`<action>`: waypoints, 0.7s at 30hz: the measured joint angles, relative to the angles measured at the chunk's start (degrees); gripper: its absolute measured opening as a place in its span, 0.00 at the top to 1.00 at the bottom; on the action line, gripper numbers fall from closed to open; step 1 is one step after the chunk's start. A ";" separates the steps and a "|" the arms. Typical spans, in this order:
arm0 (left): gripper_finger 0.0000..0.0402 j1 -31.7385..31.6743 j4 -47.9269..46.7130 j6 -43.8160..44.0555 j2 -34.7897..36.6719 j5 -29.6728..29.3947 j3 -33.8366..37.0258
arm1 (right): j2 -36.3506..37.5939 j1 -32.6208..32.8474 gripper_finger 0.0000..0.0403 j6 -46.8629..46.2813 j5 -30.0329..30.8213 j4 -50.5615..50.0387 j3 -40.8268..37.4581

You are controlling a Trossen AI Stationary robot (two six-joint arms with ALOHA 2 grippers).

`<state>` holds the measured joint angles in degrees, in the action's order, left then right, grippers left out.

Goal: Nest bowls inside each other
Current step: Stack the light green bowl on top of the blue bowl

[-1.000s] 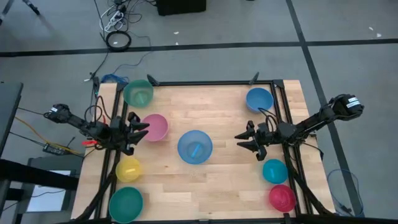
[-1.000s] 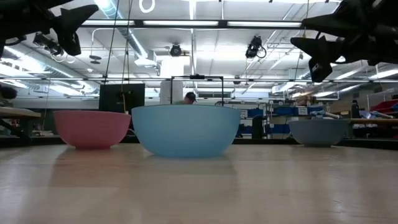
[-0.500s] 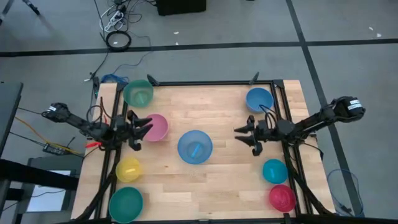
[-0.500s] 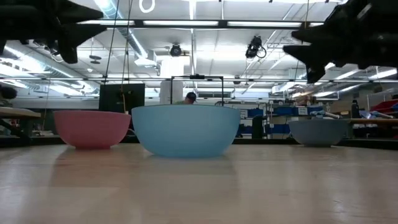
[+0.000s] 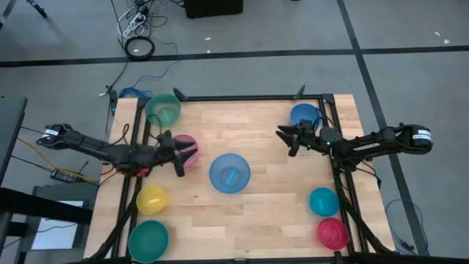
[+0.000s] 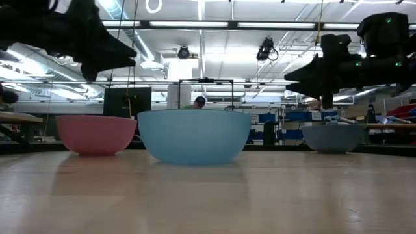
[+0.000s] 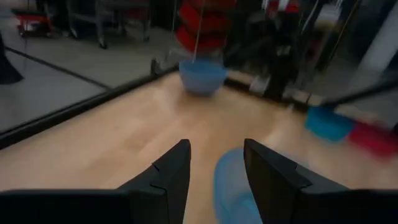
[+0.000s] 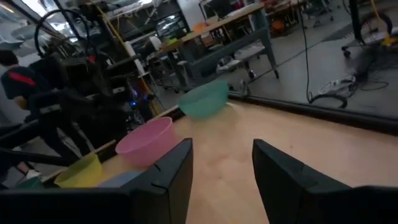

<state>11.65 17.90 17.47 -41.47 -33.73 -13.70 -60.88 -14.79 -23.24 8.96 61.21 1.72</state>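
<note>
High view: the left gripper (image 5: 185, 152), fingers parted and empty, hangs over the pink bowl (image 5: 181, 149); the right gripper (image 5: 286, 138), likewise parted and empty, is beside the blue bowl (image 5: 304, 116). Descending off-centre could tip a rim.

Low view: only here is it plain that both grippers stand above rim height of the light blue bowl (image 6: 193, 135).

Worktop (image 5: 256, 216): pale wood planks, smooth, faint sheen; dark metal frame (image 5: 242, 97). Bowls, smooth plastic, satin: light blue (image 5: 229, 174), pink (image 6: 95, 134), yellow (image 5: 151, 199), red (image 5: 332, 233). Gripper fingers (image 8: 168, 174): matt black plastic. Floor (image 5: 242, 73): matt grey.
</note>
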 joint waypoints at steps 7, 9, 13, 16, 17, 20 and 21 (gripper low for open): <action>0.61 -6.82 -18.11 -1.05 -3.65 -0.36 -8.61 | 0.02 0.02 0.61 0.57 -0.14 -0.46 0.00; 0.61 -9.29 -23.95 -2.06 -3.62 -0.64 -12.46 | 0.02 0.02 0.61 0.57 -0.14 -0.46 0.00; 0.61 -16.10 -40.70 0.38 -3.41 -5.98 -21.91 | 0.02 0.05 0.61 -0.09 -1.02 -0.46 0.00; 0.61 -22.18 -51.62 2.50 -3.83 -5.80 -28.25 | 0.02 0.07 0.61 -1.16 -3.19 -0.48 0.00; 0.61 -24.05 -54.34 2.54 -3.94 -4.24 -29.87 | 0.02 0.09 0.61 -1.19 -3.62 -0.45 0.00; 0.61 -29.38 -60.32 1.93 -4.35 1.60 -32.98 | 0.02 0.07 0.61 -2.21 -5.47 -0.46 0.00; 0.61 -31.13 -61.96 1.45 -4.77 2.94 -33.60 | 0.02 0.07 0.61 -2.83 -6.16 -0.44 0.00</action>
<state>-19.48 -44.06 18.92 -46.24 -30.80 -47.30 -60.86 -14.72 -26.08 2.80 60.77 1.72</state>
